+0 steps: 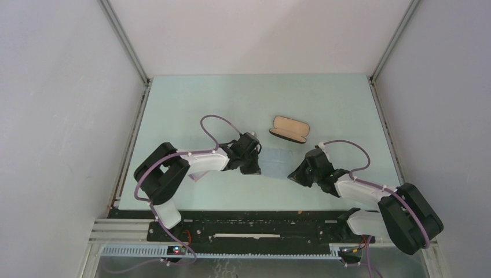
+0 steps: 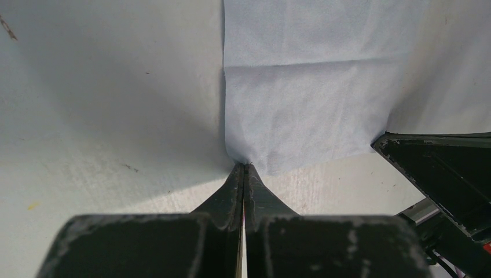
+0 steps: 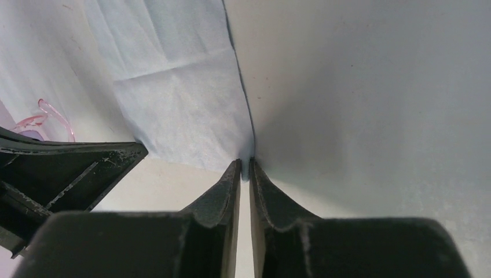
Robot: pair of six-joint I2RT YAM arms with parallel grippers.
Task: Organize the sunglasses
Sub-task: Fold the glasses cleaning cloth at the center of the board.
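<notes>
**A:** Top cam first. Where were your claws?

**B:** Your left claw [image 1: 253, 169] and right claw [image 1: 294, 175] were both down on the table [image 1: 231, 104], mid-way across. Each sat at a near corner of the light blue cloth [image 1: 277, 157]: left claw at the near-left, right claw at the near-right. The cloth lay flat btwn them. The black case [image 1: 288, 128] w/ tan lining lay open just beyond the cloth's far edge, apart from both claws. From up there you couldn't read how far either claw was open.

**A:** Left wrist cam?

**B:** Your left claw [image 2: 245, 166] was fully closed, fingers pressed flat together. It had the cloth's [image 2: 301, 87] corner nipped at the tips, and the fabric drew in toward that pinch. One crease ran across the cloth. Part of your right claw showed at the right edge, by the cloth's other near corner.

**A:** Right wrist cam? And the task item?

**B:** Your right claw [image 3: 245, 164] was nearly closed, w/ a thin slit showing btwn the fingers. The cloth's [image 3: 173, 98] corner sat right at the tips. I couldn't tell whether it had actually pinched the fabric.

The sunglasses [image 3: 51, 119] showed as a bit of thin pink frame at the left edge. They lay on the table past your left claw, off the cloth's left side and near it. The rest was hidden behind that claw, and neither claw was touching them.
</notes>
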